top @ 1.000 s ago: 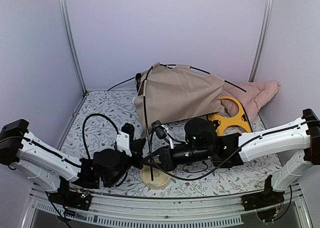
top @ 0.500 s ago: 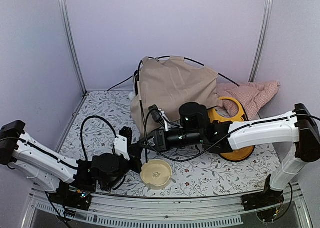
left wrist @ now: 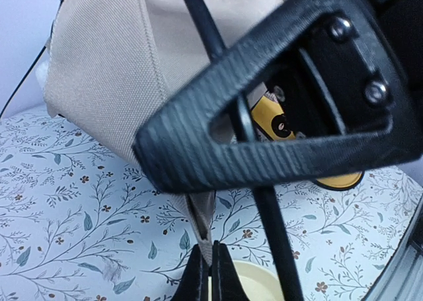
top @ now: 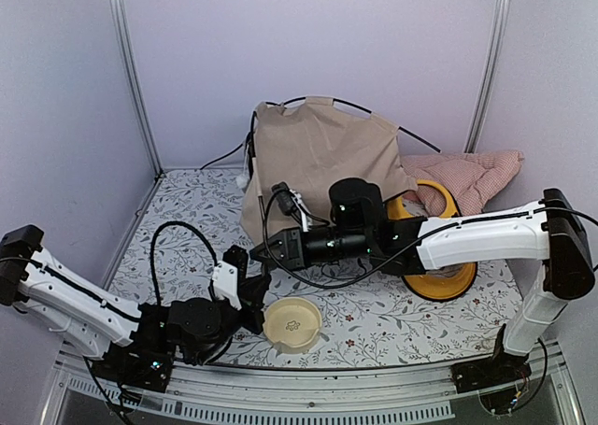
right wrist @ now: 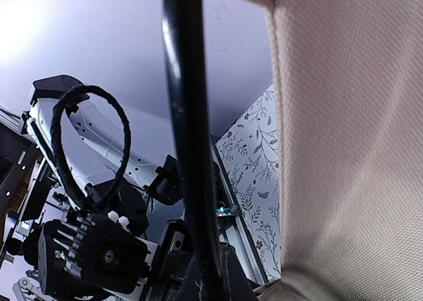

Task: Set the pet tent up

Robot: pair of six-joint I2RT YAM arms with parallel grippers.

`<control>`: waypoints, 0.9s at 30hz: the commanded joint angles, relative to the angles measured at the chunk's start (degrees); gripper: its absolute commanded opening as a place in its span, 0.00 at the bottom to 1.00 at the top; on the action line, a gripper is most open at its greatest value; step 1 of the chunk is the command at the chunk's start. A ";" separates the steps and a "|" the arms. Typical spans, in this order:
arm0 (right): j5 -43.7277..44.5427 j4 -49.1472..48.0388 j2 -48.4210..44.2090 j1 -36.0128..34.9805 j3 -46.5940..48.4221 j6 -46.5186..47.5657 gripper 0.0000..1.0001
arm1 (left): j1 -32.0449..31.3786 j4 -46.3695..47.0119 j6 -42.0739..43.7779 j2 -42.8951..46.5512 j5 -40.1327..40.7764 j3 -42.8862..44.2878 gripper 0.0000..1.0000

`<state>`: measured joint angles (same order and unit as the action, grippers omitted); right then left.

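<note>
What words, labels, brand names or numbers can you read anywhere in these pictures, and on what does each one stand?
No text can be read in any view.
The tent, yellow tray, cream bowl, checked cushion and flowered table cover show no writing.
Any markings on the arms are too small to read.

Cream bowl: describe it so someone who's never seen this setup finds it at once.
On the floral table cover, look near the front edge, left of centre. The cream bowl is small, round and shallow. It sits by itself, unlike the yellow feeder tray farther back beside the tan tent.
</note>
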<state>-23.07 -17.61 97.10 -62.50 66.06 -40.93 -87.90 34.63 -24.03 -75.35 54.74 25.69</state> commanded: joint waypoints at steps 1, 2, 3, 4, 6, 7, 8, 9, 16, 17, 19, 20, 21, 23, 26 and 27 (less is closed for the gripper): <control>15.05 -12.75 -0.16 6.53 6.35 -0.28 0.00 | -8.51 -11.26 -1.62 -1.26 -11.95 -0.82 0.00; 15.48 -12.79 -0.11 6.54 6.62 0.04 0.00 | -8.89 -12.15 -1.94 -1.32 -11.81 -0.68 0.00; 15.77 -12.80 -0.07 6.54 6.99 0.49 0.00 | -9.21 -12.78 -2.42 -1.45 -11.79 -0.65 0.00; 15.97 -12.85 0.01 6.64 7.36 0.85 0.00 | -9.54 -13.50 -2.96 -1.45 -11.74 -0.64 0.00; 16.57 -12.74 0.23 6.59 8.24 1.63 0.00 | -9.98 -14.19 -3.66 -1.46 -11.61 -0.81 0.00; 16.94 -12.72 0.29 6.62 8.64 1.94 0.00 | -10.22 -14.67 -3.83 -1.44 -11.59 -0.80 0.00; 17.45 -12.64 0.33 6.56 8.72 2.34 0.00 | -10.49 -14.80 -3.98 -1.44 -11.40 -0.82 0.00; 18.02 -12.75 0.41 6.62 8.82 2.67 0.00 | -10.80 -14.86 -4.15 -1.46 -11.33 -0.80 0.00; 21.47 -12.72 1.72 6.63 9.52 4.89 0.00 | -11.93 -15.22 -4.28 -1.57 -10.44 -0.72 0.00; 21.67 -12.73 1.95 6.64 9.58 5.11 0.00 | -11.97 -15.28 -4.42 -1.51 -10.37 -0.80 0.00; 22.03 -12.72 2.35 6.61 9.65 5.44 0.00 | -11.96 -15.11 -4.22 -1.26 -10.56 -0.97 0.00; 22.14 -12.72 2.51 6.62 9.66 5.43 0.00 | -12.02 -14.98 -4.07 -1.10 -10.70 -1.04 0.00; 22.26 -12.78 2.74 6.60 9.64 5.42 0.00 | -12.03 -14.73 -3.77 -1.05 -10.82 -1.08 0.00; 22.51 -12.80 3.08 6.67 9.55 5.38 0.00 | -12.11 -14.54 -3.71 -0.74 -10.70 -1.21 0.00; 23.44 -13.23 3.21 6.64 8.70 5.25 0.00 | -12.21 -13.61 -2.98 -0.03 -11.27 -1.75 0.00; 23.57 -13.24 3.25 6.63 8.70 5.12 0.00 | -12.19 -13.46 -2.95 0.07 -11.35 -1.85 0.00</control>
<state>-16.67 -17.21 100.71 -62.50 70.13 -34.61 -92.29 25.69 -28.08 -75.13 59.11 25.78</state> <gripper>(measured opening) 0.052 0.011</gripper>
